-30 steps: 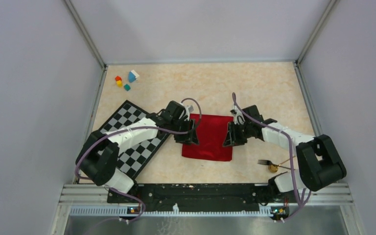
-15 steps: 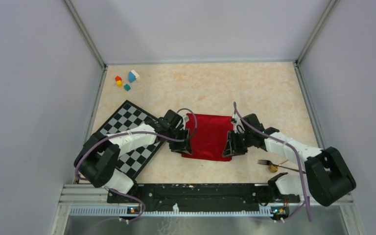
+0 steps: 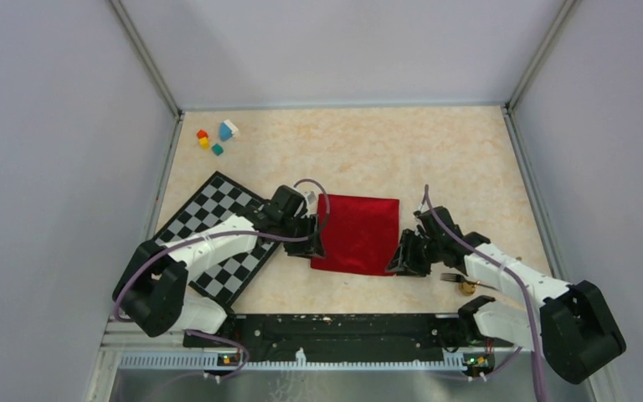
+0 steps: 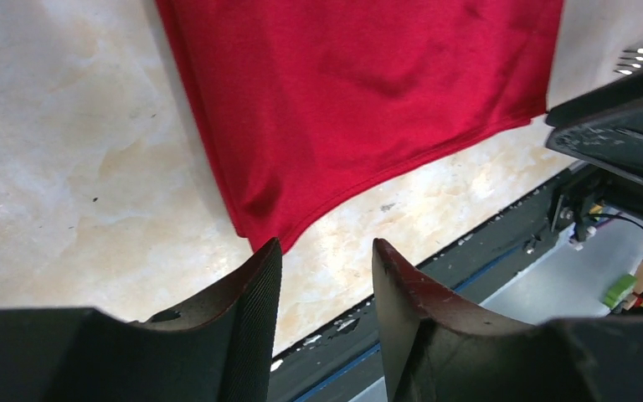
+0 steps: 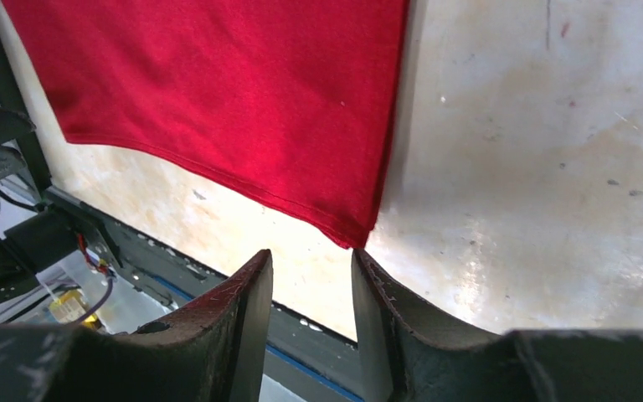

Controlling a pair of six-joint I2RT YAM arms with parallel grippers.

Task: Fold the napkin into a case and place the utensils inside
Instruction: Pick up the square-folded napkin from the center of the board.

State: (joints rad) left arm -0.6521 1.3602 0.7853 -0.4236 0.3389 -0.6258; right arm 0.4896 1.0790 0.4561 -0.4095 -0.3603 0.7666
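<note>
1. top external: fixed high, above and behind the arm bases [image 3: 197, 314], looking down and forward over the whole table [image 3: 452, 151]. far off; both arms fully in frame.
2. left wrist: rides the left arm, very close, looking steeply down at the tabletop. the left gripper [image 4: 326, 251] frames the bottom edge.
3. right wrist: same low, close look from the right arm, with the right gripper [image 5: 311, 260] at the bottom.
4. shared: all three see the napkin [image 3: 358, 234]. each wrist view takes both near corners of it, plus a strip of the near rail [image 3: 318, 358].
</note>
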